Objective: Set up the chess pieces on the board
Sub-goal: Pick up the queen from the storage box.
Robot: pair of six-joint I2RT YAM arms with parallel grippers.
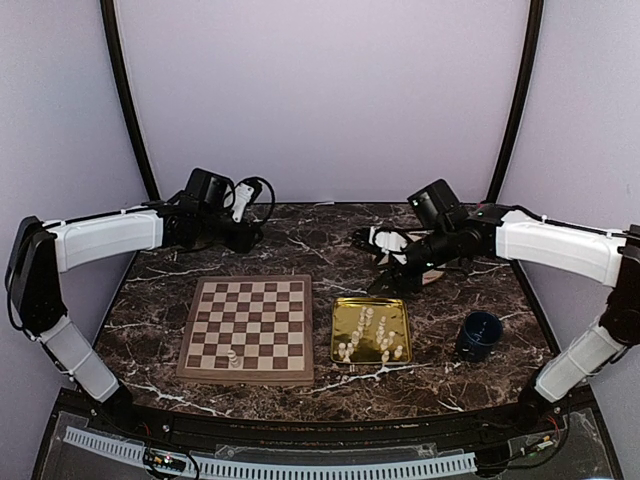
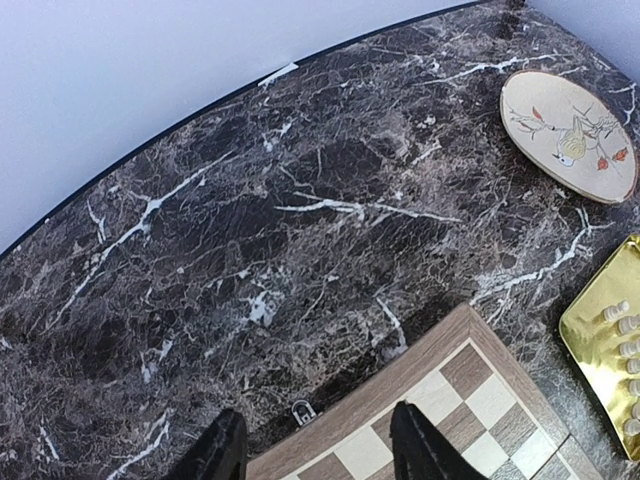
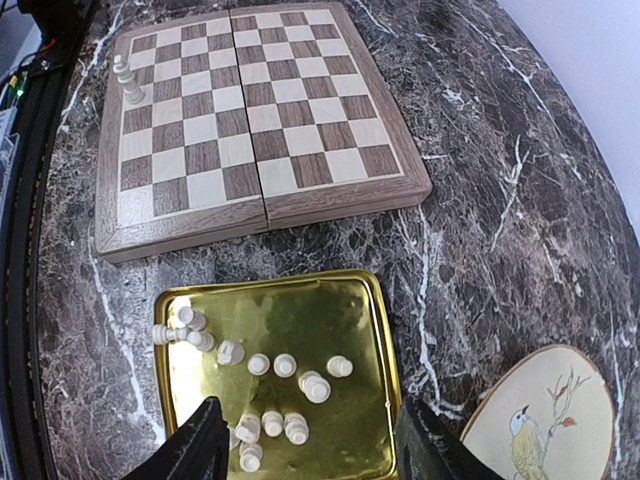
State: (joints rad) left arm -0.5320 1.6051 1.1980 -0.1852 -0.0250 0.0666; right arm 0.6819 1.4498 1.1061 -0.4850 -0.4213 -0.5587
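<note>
Both arms are hanging over the back half of the marble table [image 1: 300,245] with nothing in either gripper.

The right gripper [image 3: 315,452] sits just above the gold tray [image 3: 320,310]. Its fingers [image 3: 205,445] are spread fairly wide, about as wide as the tray's near end in the wrist view. Nothing is pinched between them and they don't look to be touching anything. Most of the chess pieces [image 3: 285,365] are loose in that tray right under the gap. Some stand up, and a few lie on their sides at the left rim.

The left gripper [image 2: 320,455] hovers over the far edge of the board [image 1: 250,320]. Its fingers [image 2: 222,450] are apart at a medium gap with only the wooden frame and bare marble showing between them, so it's empty too.

The board lies flat, left of the tray and close beside it without touching. There's one white figure [image 3: 127,80] standing on it, near the front edge and a bit left of middle. It might actually be two pieces right next to each other, since the overhead shot is too fuzzy to be sure.

Other stuff on the table: a round bird coaster [image 2: 568,135] behind the tray, and a blue cup [image 1: 479,335] off to the tray's right.
</note>
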